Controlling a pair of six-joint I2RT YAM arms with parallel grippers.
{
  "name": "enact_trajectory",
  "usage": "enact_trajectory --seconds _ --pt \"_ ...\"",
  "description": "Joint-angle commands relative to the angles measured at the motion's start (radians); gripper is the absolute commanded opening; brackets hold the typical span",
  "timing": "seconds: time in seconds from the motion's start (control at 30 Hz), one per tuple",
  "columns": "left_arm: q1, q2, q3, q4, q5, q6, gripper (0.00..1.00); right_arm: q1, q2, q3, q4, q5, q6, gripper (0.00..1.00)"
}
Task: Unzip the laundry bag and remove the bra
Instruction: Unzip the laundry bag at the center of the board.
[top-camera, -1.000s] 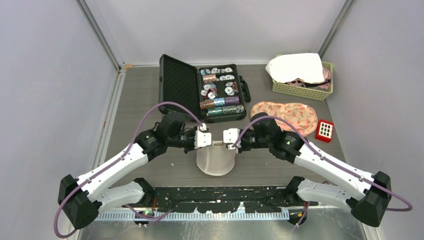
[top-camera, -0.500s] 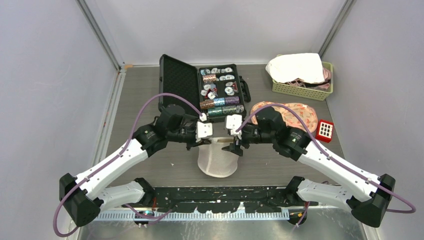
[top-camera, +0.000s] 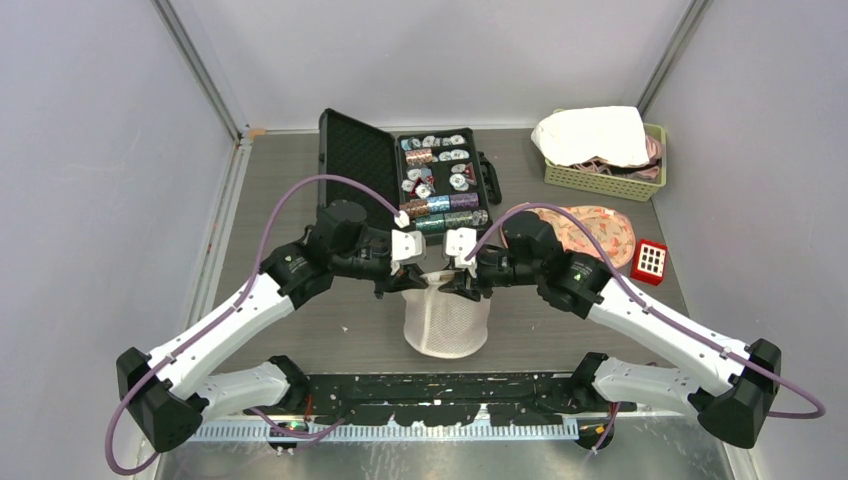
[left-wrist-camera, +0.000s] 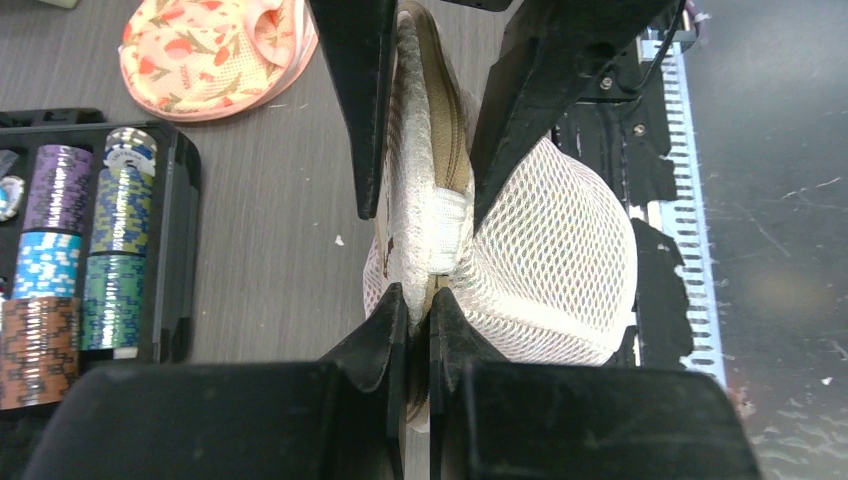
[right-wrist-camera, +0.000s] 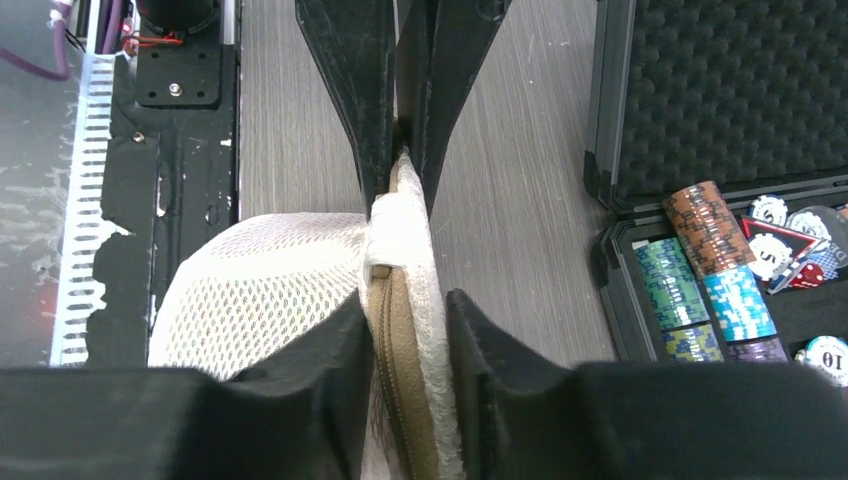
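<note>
Since the tan zipper (left-wrist-camera: 447, 130) along the top seam looks closed over the stretch in view, the task is in its first step, the unzipping. The white mesh laundry bag (top-camera: 447, 322) hangs above the desk (top-camera: 280, 180) near its front edge, between the two arms and in front of the open poker chip case (top-camera: 355, 170). Its top seam is drawn up into a ridge.

The left tool (left-wrist-camera: 418, 300) is clamped together on the white trim at one end of that seam, anchoring it. The right tool (right-wrist-camera: 405, 305) straddles the zipper band from the other end, its fingers partly apart with the fabric between them. Whether they pinch it I cannot tell.

The zipper pull cannot be made out in any view, and no bra shows through the mesh.

In my judgement the next move calls for the right tool to find and pinch the pull tab. It should then draw the tab along the seam away from the left tool, which must hold firm so the bag goes taut rather than sliding.
</note>
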Motion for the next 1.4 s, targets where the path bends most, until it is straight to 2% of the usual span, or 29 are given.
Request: enact_trajectory --seconds 0.0,0.1,0.13,0.2,0.3,0.5,1.0,1.37 --pt "0.014 -0.001 0.044 0.030 0.068 -0.068 0.00 0.006 -0.001 0.003 0.070 -0.021 0.032 0.28" --pt "0.045 0.004 0.059 0.047 0.027 -0.160 0.13 0.005 0.002 0.017 0.063 -0.021 0.061 0.04" --pt "0.063 0.010 0.073 0.038 0.029 -0.190 0.16 0.006 0.000 0.020 0.062 -0.017 0.081 0.01" --pt "0.099 0.017 0.105 -0.013 0.048 -0.223 0.22 0.005 -0.004 0.020 0.063 -0.009 0.129 0.01" --pt "0.114 0.003 0.125 -0.100 0.061 -0.184 0.27 0.005 -0.009 0.020 0.070 -0.005 0.209 0.01" --pt "0.113 -0.068 0.073 -0.022 0.012 -0.213 0.35 0.005 0.002 0.023 0.111 0.019 0.352 0.01" --pt "0.113 -0.014 0.072 0.034 -0.065 -0.292 0.35 0.005 0.010 0.035 0.107 0.031 0.392 0.01" --pt "0.098 0.017 0.071 0.069 -0.034 -0.305 0.33 0.006 0.013 0.051 0.116 0.033 0.400 0.01"
